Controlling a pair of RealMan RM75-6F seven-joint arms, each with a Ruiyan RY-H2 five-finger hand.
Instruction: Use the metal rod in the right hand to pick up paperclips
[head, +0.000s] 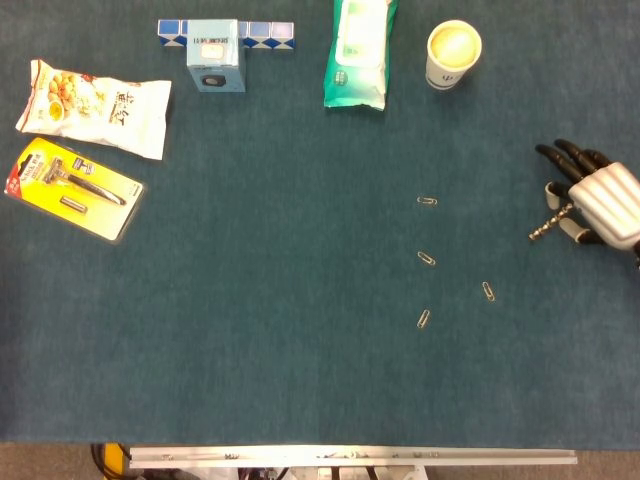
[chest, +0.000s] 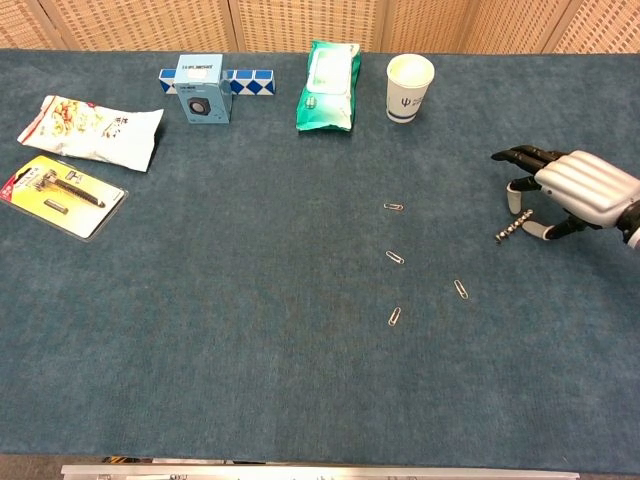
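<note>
From the head view I see my right hand (head: 600, 203) reaching for the metal rod (head: 549, 222); the chest view shows its tip (chest: 499, 238) near the worktop (chest: 250, 300), well apart from the paperclips (chest: 397, 257).

Metal rod (head: 551, 221): thin, ridged, silvery; tilted, lower tip toward the paperclips, upper end at the right robot hand (head: 600, 204), which does not hold it yet.

Paperclips, all small, silvery, flat on the blue surface (head: 280, 300), apart from one another:
- farthest one (head: 427, 201)
- middle one (head: 426, 258)
- nearest one (head: 423, 319)
- one (head: 488, 291) closest to the rod, not touching it
</note>
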